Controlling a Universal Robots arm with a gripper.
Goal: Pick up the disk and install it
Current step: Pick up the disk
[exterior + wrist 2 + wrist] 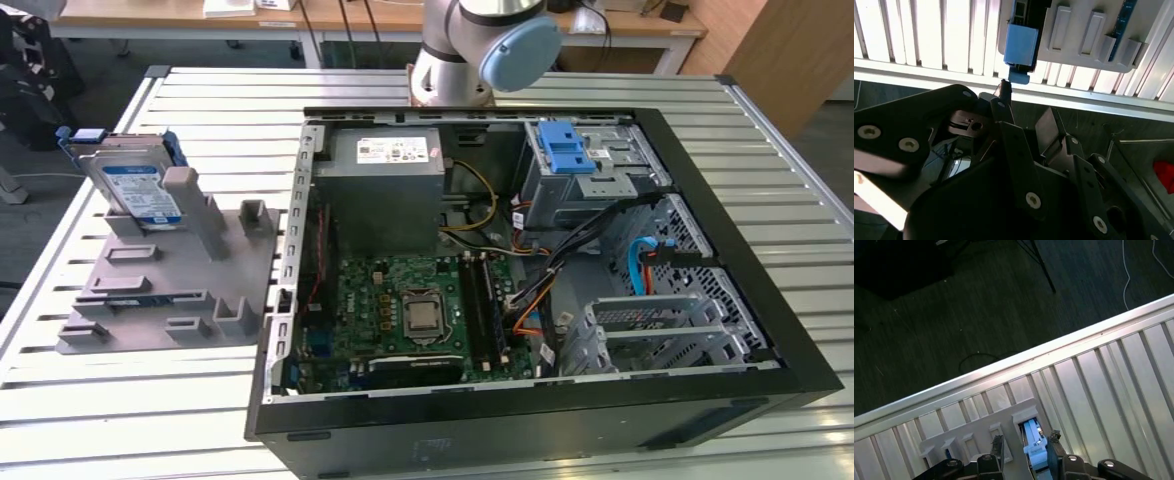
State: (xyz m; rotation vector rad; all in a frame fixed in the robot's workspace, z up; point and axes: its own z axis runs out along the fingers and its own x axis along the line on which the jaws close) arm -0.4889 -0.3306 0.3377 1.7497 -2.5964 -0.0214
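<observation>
I see the tool (1026, 440) spread apart and empty above the disk (134, 190), silver with a white-and-blue label and blue carrier, standing on edge in a grey holder (147, 300) at nine o'clock from the computer case (534, 430) in the exterior view.

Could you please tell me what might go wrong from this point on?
The disk stands on edge in the grey holder; a skewed grasp by the open end effector could tilt or jam it. Loose cables lie beside the drive cage and might snag it.
</observation>
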